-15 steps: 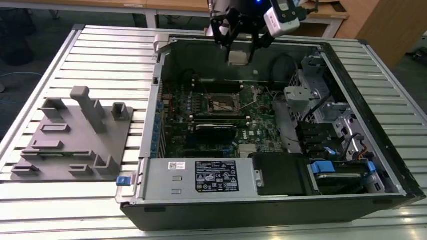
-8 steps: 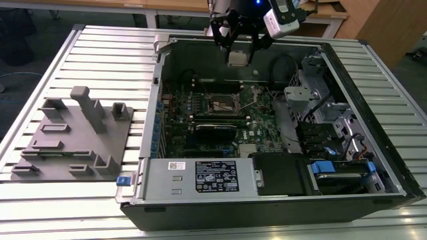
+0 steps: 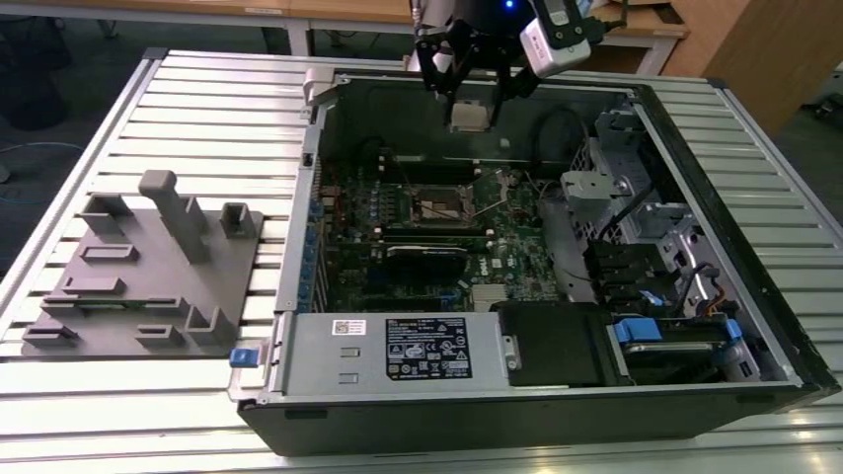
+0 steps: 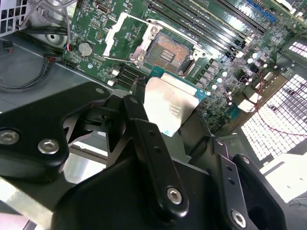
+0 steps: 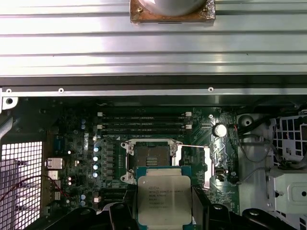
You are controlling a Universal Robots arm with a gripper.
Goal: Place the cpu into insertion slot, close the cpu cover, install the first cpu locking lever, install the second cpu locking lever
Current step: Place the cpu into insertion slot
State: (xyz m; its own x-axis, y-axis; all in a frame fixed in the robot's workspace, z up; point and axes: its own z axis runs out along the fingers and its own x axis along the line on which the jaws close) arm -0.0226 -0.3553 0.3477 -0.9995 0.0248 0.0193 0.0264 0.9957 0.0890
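Tool (image 3: 472,97) gripped the cpu (image 3: 469,117) at upper centre of the exterior view, over the case (image 3: 554,420). Slot (image 3: 441,205) lay at frame centre, bare, apart from the cpu.

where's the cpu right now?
In the exterior view the cpu is held by the gripper high over the open computer case. In the first wrist view it hangs apart from the insertion slot, not seated.
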